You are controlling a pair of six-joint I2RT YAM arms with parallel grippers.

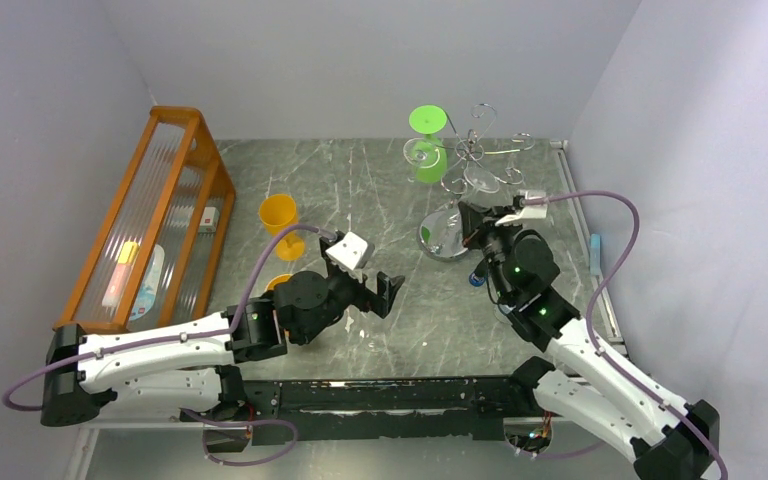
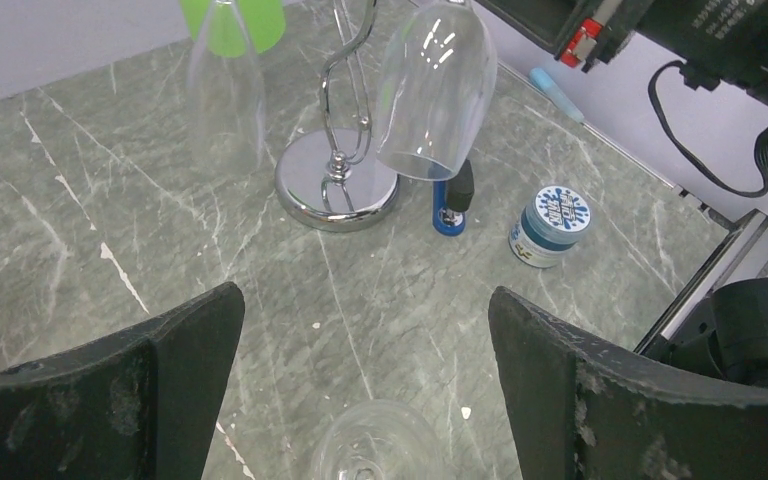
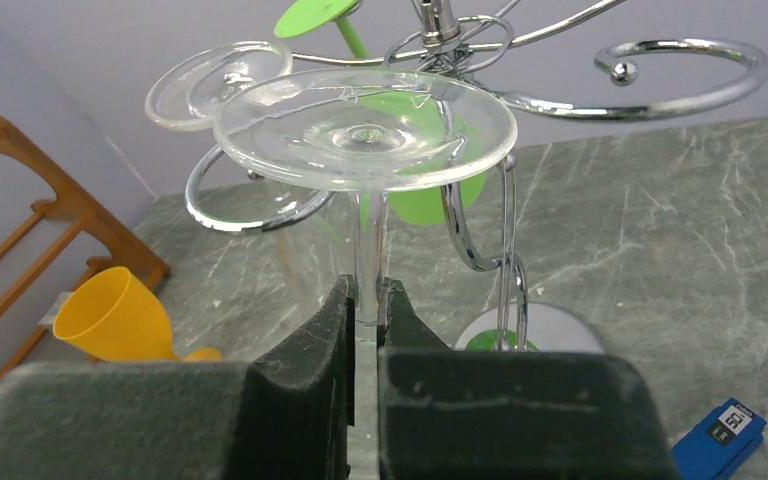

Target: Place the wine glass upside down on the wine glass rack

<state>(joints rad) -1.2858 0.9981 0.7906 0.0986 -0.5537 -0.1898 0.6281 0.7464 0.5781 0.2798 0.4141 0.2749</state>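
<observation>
- right end effector (image 3: 365, 300) pinches the stem of the inverted wine glass (image 3: 365, 130) among the wine glass rack (image 3: 660, 60) loops; green glass (image 3: 315, 15) behind
- left end effector (image 1: 378, 293) gapes wide above a clear glass (image 2: 370, 445); blue-lidded jar (image 2: 550, 225) lettering unreadable

The wine glass rack (image 2: 338, 195) is crowding the far right of the table (image 1: 360, 190). Its curled arms are looping close around the wine glass (image 3: 365, 125) in the right gripper (image 3: 365, 300), with a clear glass (image 3: 215, 80) and a green glass (image 1: 427, 121) hanging just beside. A small blue object (image 2: 450, 205) and a round tin (image 2: 550, 225) are sitting near its base. Bare table is lying open between that base and the left gripper (image 2: 365, 300).
</observation>
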